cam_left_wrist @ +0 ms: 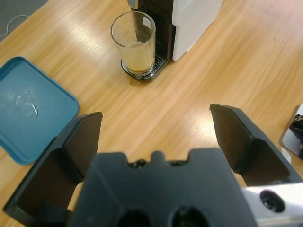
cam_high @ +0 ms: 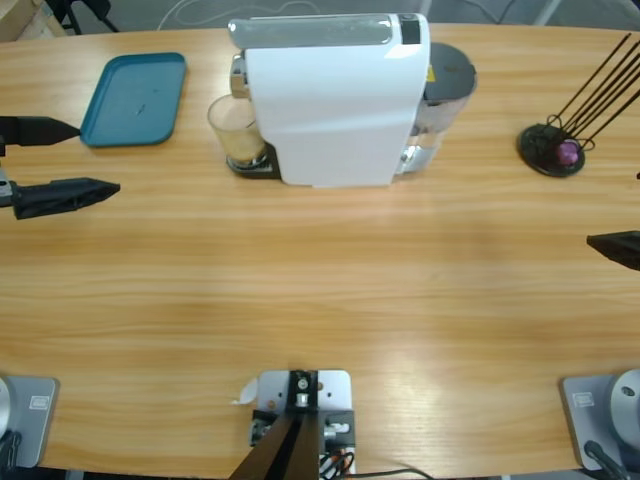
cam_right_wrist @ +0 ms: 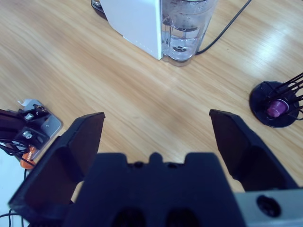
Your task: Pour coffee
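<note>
One glass tumbler (cam_high: 236, 132) with a shallow layer of coffee (cam_left_wrist: 138, 57) sits on the drip tray under the spout of the one white coffee machine (cam_high: 335, 100), at about 11 o'clock on the tabletop (cam_high: 320, 290). Left gripper (cam_high: 60, 160) at 9 o'clock, jaws wide, empty; right gripper (cam_right_wrist: 156, 142) at 3 o'clock, likewise wide and empty. Risks: tumbler is close against the machine, so a jaw could strike the housing or tip the glass; smooth glass may slip. One teal tray (cam_high: 135, 97); one capsule stand (cam_high: 555, 148) with one purple capsule (cam_high: 569, 152).
</note>
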